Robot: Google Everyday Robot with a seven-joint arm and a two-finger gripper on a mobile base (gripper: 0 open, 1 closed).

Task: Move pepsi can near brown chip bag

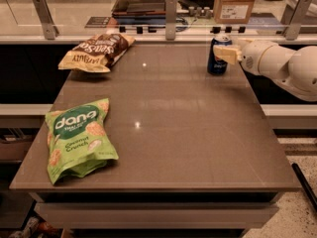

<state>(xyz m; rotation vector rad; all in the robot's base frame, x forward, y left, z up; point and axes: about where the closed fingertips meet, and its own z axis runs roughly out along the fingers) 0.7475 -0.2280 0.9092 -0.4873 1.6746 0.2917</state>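
Observation:
The pepsi can (216, 58), dark blue with a silver top, stands upright at the far right of the table. My gripper (227, 53) reaches in from the right on a white arm (277, 66). It holds the can, with a pale finger (226, 54) lying across the can's upper front and the other finger hidden behind it. The brown chip bag (96, 51), dark brown with a yellow end, lies at the far left corner, a long way left of the can.
A bright green "dang" bag (77, 138) lies at the near left of the brown table (173, 133). A glass rail with metal posts (171, 14) runs along the far edge. A cardboard box (237, 4) sits behind it.

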